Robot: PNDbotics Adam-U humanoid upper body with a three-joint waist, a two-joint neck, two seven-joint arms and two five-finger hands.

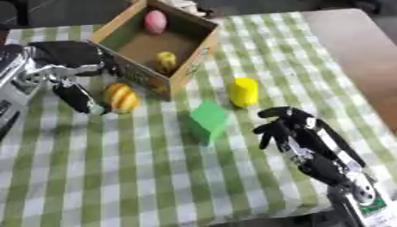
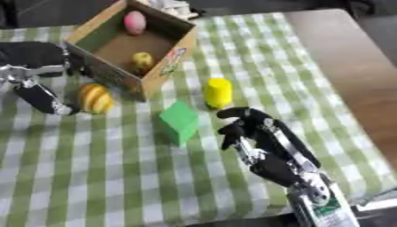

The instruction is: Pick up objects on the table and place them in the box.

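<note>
Two hands were in view, and neither held anything. The right hand [image 1: 283, 126] hovered low over the near-right part of the table, its dark fingers [image 1: 266, 131] curled partway downward and open, with nothing between them; the green block [image 1: 208, 120] lay just to its left and the yellow cylinder [image 1: 244, 91] stood a little beyond it, toward the far side. The left hand [image 1: 76, 95] hung at the left edge, one dark finger pointing down beside the striped yellow-orange rounded object [image 1: 122, 98], close to it, though whether they touched could not be told; its fingers were spread.

Beyond the striped object stood the open brown cardboard box [image 1: 195, 53], already holding a pink egg-shaped object [image 1: 156, 21] at its far end and a small yellow object [image 1: 166, 60] near its near wall. All of it sat on the green-and-white checked tablecloth [image 1: 139, 168].

By the look of it, the task was partly done: two things were boxed and three remained on the cloth. The step in hand seemed to be a reach for the next object, most likely the striped object by the left hand. That move would call for bringing the left hand's fingers around the striped object, closing round it, then lifting it clear of the box's near wall.
</note>
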